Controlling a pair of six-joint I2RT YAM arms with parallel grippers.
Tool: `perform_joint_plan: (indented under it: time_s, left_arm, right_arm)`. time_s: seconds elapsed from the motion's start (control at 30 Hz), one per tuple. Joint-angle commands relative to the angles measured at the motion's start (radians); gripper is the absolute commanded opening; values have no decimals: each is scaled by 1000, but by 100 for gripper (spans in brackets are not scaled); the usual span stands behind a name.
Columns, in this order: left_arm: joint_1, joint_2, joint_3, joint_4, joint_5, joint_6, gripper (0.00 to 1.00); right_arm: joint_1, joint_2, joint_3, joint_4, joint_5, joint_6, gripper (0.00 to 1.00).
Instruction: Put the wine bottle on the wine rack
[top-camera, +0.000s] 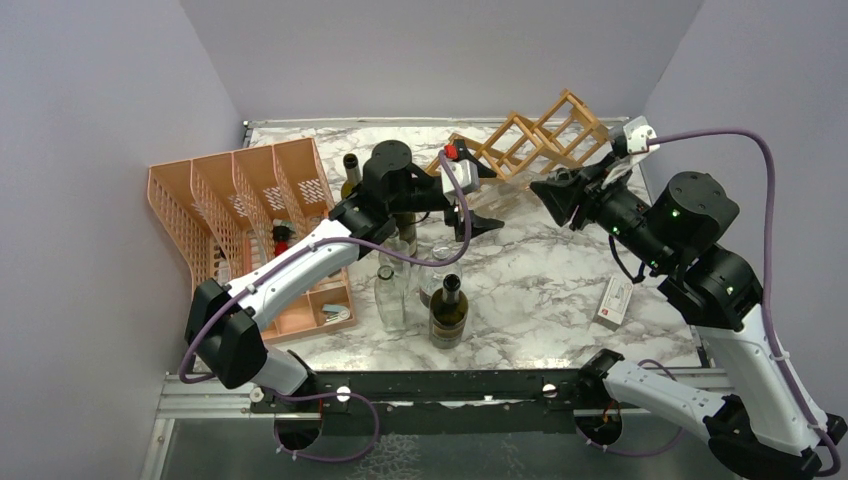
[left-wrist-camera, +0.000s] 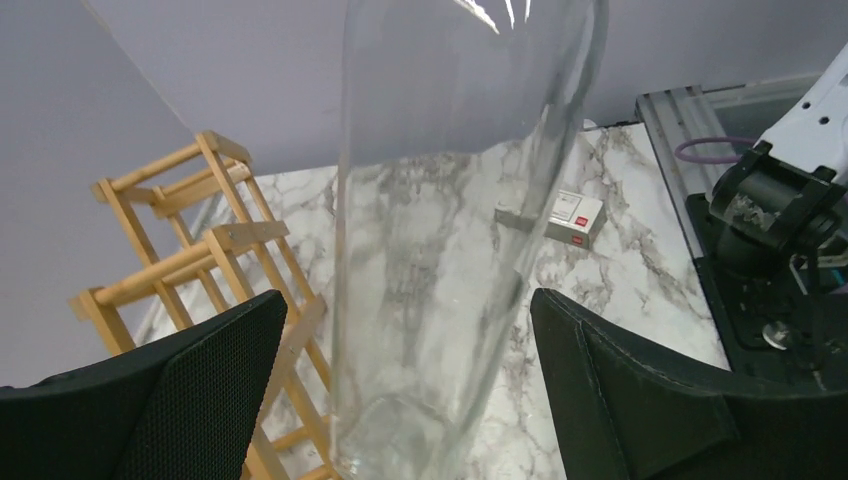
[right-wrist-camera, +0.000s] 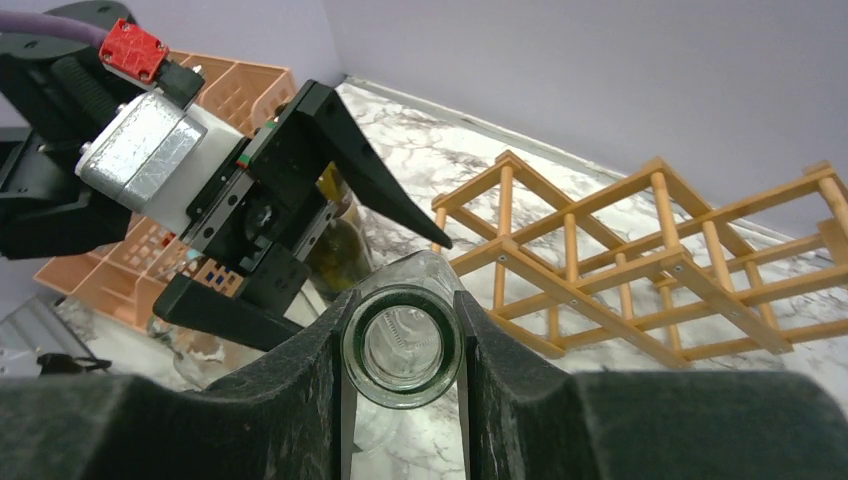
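The room is bright and evenly lit from overhead, a soft white light with no hard edges. On the marble surface (top-camera: 540, 270) the arms and the rack (top-camera: 545, 130) throw only faint, blurred shadows. The view from above is sharp, though the walls splay outward towards the corners. Small green lamps (top-camera: 672, 213) glow on the right arm. Seen from the left wrist, the clear bottle (left-wrist-camera: 440, 250) carries white glare streaks near its top and bends the marble veins behind it. The left fingers (left-wrist-camera: 200, 390) are dark, their pad texture crisp. From the right wrist, the right fingers (right-wrist-camera: 250, 410) look soft and grainy so near the lens.
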Motion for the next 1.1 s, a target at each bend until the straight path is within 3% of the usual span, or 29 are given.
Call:
perform_joint_plan:
  time_s: [0.0, 0.2, 0.3, 0.43, 0.6, 0.7, 0.73, 0.77, 0.8, 0.83, 0.93, 1.07]
  left_arm:
    - [-4, 7, 48, -37, 41, 167, 99]
    - [-2, 3, 59, -164, 122, 274, 97]
    - [-2, -15, 69, -230, 210, 319, 93]
    - [-1, -58, 37, -198, 259, 300, 83]
    - [2, -70, 14, -157, 244, 287, 51]
    - [2, -67, 17, -140, 216, 295, 16]
    - [2, -68, 15, -124, 196, 295, 6]
    - [2, -68, 13, -105, 174, 296, 0]
    - [2, -67, 15, -96, 150, 305, 0]
    - [2, -65, 21, -93, 121, 320, 0]
    - [2, -53, 45, -102, 42, 388, 0]
    - [2, -40, 71, -104, -72, 525, 0]
  right_arm:
    - [7, -15, 51, 36, -133, -41, 1]
    - [6, -17, 47, 24, -227, -102, 1]
    - [7, -8, 74, 0, -325, -128, 1]
    - [7, -6, 94, -21, -462, -150, 1]
    - [7, -4, 93, -20, -485, -155, 1]
    - [7, 1, 92, -24, -463, -136, 2]
    - [7, 3, 92, -29, -456, -127, 12]
    - [7, 4, 93, -37, -452, -119, 32]
    - [7, 6, 95, -51, -450, -117, 52]
    - [7, 5, 98, -69, -448, -118, 65]
    - [7, -1, 110, -121, -393, -117, 86]
    - [7, -1, 150, -170, -277, -70, 90]
